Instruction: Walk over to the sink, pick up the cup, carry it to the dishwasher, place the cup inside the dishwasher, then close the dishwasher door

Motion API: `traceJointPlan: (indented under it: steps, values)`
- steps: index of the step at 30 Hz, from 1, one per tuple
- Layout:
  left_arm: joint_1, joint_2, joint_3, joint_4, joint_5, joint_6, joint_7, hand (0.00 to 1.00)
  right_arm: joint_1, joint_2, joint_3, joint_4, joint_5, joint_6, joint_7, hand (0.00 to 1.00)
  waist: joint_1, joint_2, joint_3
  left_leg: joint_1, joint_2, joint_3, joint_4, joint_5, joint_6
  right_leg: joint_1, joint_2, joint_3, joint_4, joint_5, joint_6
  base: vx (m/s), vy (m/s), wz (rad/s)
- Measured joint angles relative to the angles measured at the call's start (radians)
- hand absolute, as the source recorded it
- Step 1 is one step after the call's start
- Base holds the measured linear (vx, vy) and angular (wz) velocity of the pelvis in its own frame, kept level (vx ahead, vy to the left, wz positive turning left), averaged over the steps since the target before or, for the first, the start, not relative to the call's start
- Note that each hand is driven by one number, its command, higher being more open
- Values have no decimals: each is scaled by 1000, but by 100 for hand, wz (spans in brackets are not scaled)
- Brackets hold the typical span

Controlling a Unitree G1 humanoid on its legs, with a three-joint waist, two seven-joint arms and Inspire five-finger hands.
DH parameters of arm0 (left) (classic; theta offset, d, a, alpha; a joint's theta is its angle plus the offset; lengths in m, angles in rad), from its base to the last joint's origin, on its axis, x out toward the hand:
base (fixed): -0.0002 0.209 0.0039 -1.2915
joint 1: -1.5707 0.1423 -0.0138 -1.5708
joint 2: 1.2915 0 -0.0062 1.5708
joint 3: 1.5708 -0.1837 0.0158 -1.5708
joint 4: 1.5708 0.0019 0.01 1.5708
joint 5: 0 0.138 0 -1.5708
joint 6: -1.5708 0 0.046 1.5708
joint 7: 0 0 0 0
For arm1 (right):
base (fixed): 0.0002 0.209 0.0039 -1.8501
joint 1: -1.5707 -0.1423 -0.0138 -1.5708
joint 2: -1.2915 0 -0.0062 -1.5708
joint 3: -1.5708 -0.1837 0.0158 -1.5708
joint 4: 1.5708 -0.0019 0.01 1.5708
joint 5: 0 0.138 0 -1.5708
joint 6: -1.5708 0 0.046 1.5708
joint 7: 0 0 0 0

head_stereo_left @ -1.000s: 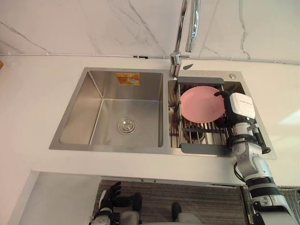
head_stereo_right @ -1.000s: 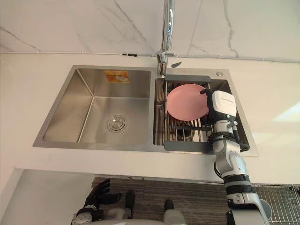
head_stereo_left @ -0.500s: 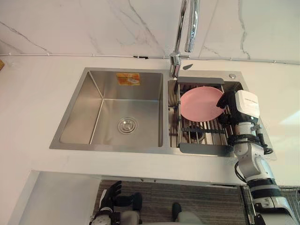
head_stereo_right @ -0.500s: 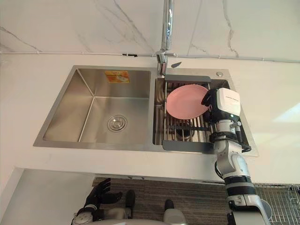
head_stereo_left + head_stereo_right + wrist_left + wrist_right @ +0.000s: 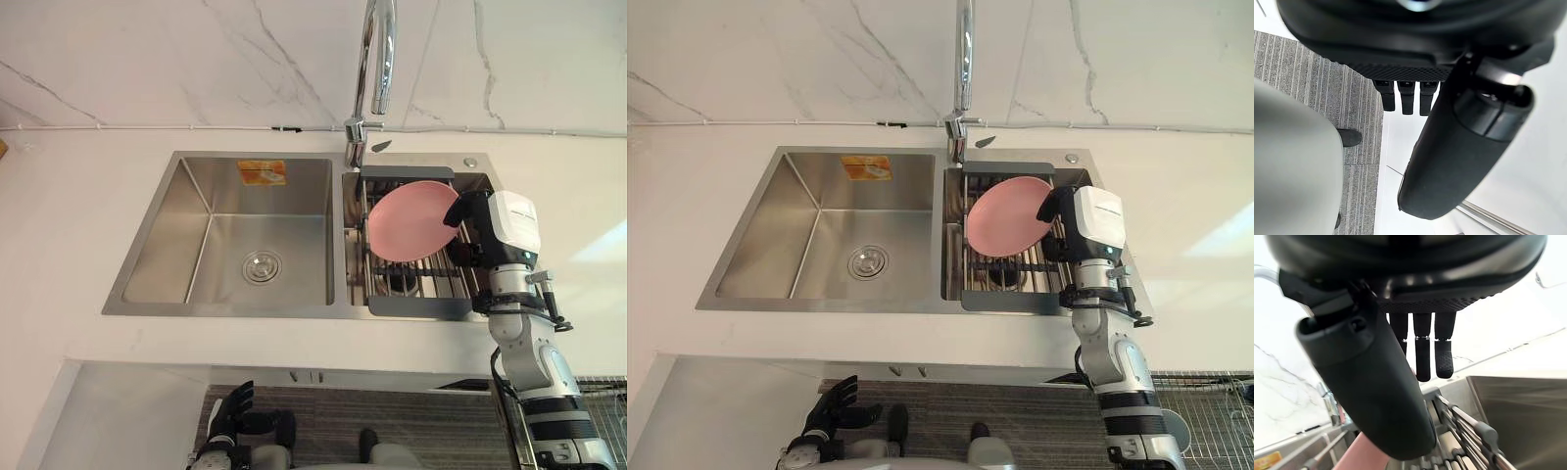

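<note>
Dark right hand (image 5: 469, 219): fingers nearly closed, holding pink plate's edge.
Left hand (image 5: 232, 408): loose, low down.
Cup: cannot tell; dark round thing (image 5: 398, 282) lies under plate.

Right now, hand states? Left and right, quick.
Left hand: open, fingers relaxed, holding nothing.
Right hand: nearly closed, gripping the pink plate's edge.

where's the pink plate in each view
Left eye view: pink plate propped in the dish rack, right basin, by the right hand.
Right eye view: pink plate in the same spot, right of centre.
Right wrist view: pink plate edge beside the rack's bars.
Shared landmark: the dish rack.
</note>
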Motion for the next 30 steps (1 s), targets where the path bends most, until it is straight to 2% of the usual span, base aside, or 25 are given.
traceJointPlan:
  steps: [4, 9, 17, 25, 30]
  values:
    - [0, -1, 11, 4, 0, 1, 0, 90, 45, 0, -4, -53, 3, -27, 2, 30, 0, -2, -3, 4, 3, 7, 0, 0, 0, 1, 3, 8, 0, 1, -1, -19, -13, -5]
    - [-2, -1, 12, 21, 0, 1, 0, 90, 99, 3, -24, -117, 18, -32, 2, 30, -4, -4, -9, 7, 4, 12, 0, 0, 0, 2, 3, 13, 0, 1, -1, -21, -10, -3]
    - [-10, -2, 20, 39, 1, 11, 1, 90, 128, 112, -162, -260, 118, -63, -6, 30, -6, -11, -25, 31, 12, 36, -5, -4, -4, 10, 3, 35, -1, 3, -5, -30, -6, -9]
    - [-12, 8, 21, 62, 28, 16, 1, 90, 157, 130, -228, -315, 151, -94, -38, 30, -9, -34, -62, 41, 14, 51, -6, -9, -10, 12, 5, 50, -1, 4, -7, -24, -8, -6]
    - [-13, 8, 20, 64, 40, 16, 0, 90, 182, 153, -263, -372, 157, -99, -46, 30, -15, -32, -68, 5, 16, 44, 0, -10, -7, -18, 7, 42, -1, 3, -7, -36, -9, 5]
